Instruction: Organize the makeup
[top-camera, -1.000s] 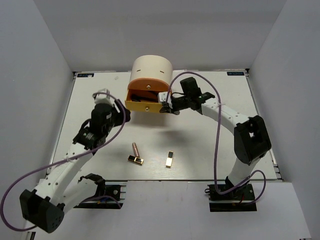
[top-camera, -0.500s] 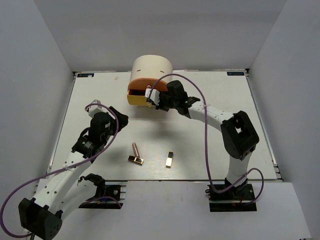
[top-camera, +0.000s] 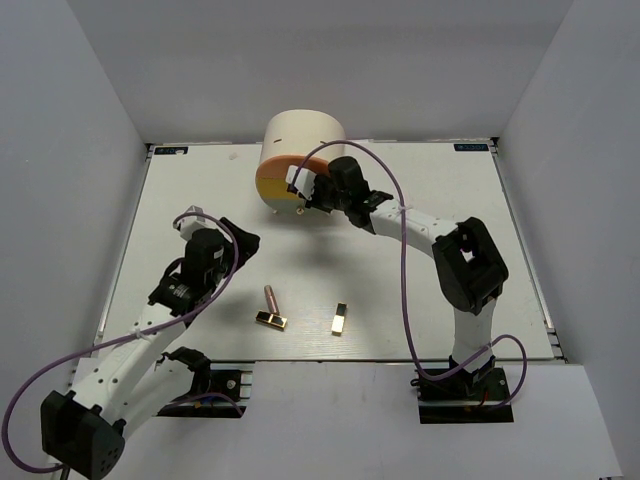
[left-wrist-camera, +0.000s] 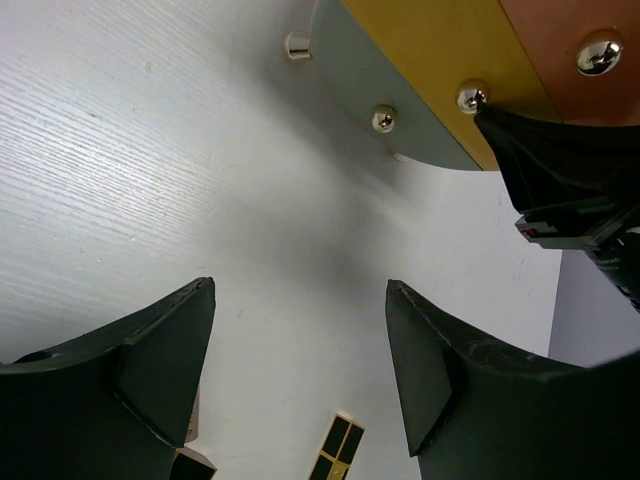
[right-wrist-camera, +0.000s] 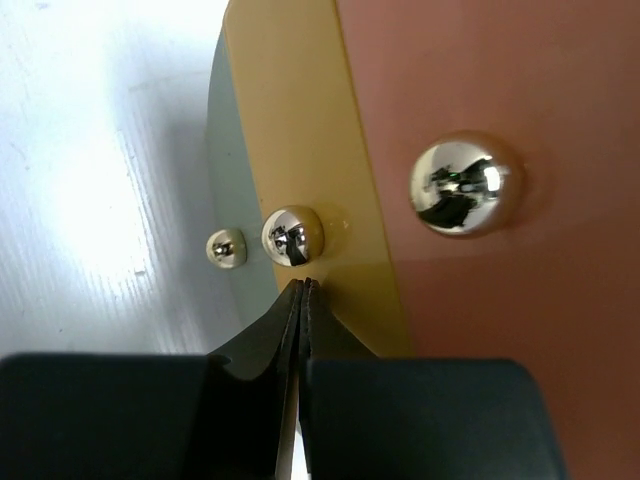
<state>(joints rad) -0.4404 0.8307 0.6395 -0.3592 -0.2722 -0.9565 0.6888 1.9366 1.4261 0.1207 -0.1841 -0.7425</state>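
Note:
A copper lipstick and two gold-and-black cases lie on the white table near the front. One case shows at the bottom of the left wrist view. My right gripper is shut and empty, its tips against the yellow drawer front just below its silver knob. The drawers of the cream cylindrical box are pushed in. My left gripper is open and empty, above the table left of the lipstick. The brushes, tube and bottle are out of view.
The orange drawer sits above the yellow one, with its own knob. Small metal feet show under the box. Grey walls close in the table on three sides.
The yellow drawer, open a second ago, has been pushed shut by my right gripper moving toward the box. My left arm has drawn back a little toward the front.

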